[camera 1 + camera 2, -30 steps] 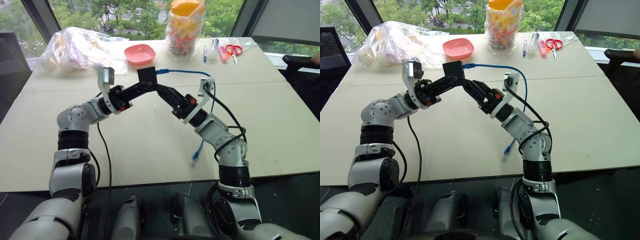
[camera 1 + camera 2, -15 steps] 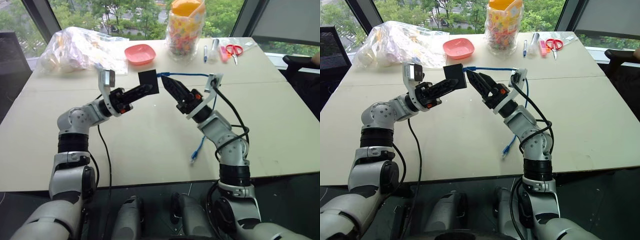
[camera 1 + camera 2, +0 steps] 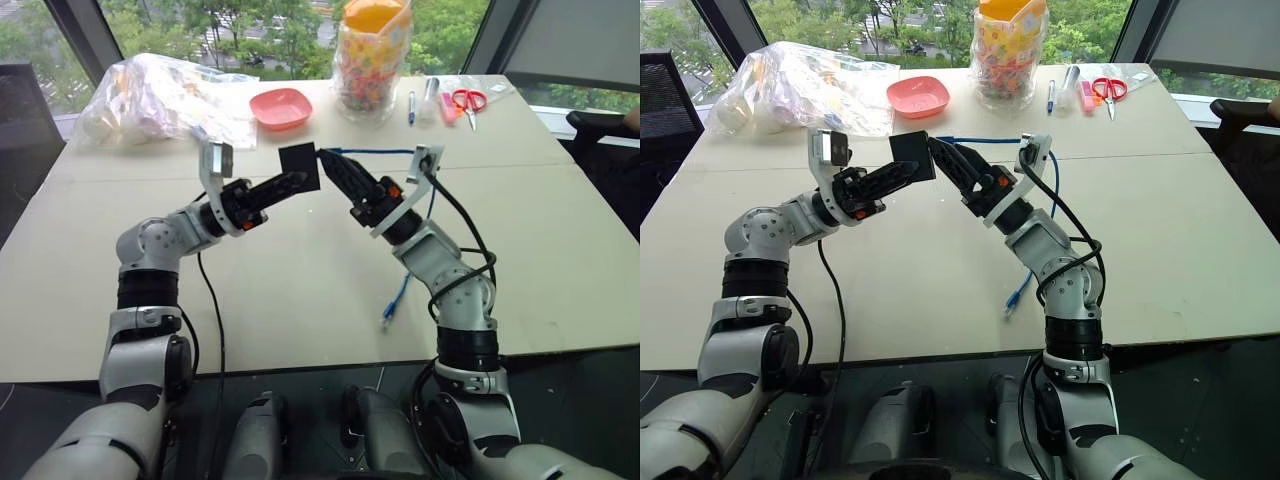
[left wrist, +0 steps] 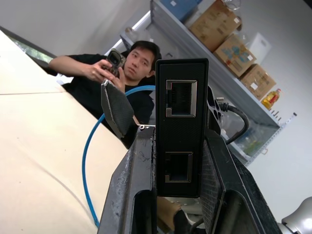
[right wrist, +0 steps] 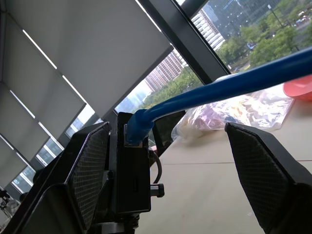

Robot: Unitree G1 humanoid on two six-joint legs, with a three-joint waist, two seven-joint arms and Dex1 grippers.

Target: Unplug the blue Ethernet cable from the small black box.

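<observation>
The left hand [image 3: 292, 181] was clamped on the small black box [image 3: 299, 166], its fingers pressed flat against the box's two broad faces and holding it in the air above the middle of the worktop [image 3: 300, 290]. Just to the right, the right hand [image 3: 333, 167] stood spread, one finger close to the box and the other apart, with the blue Ethernet cable [image 5: 234, 83] running between them. Its plug [image 5: 136, 127] was still seated in the box. From there the cable passed beneath the right arm and dropped to the worktop, its free end [image 3: 388, 320] lying near the front edge.

The step in hand appeared to be the grasp on the plug, with the unplugging itself not yet done. The next move probably called for the right hand to close on the plug itself, press its latch and pull straight away from the port while the left hand braced the box.
</observation>
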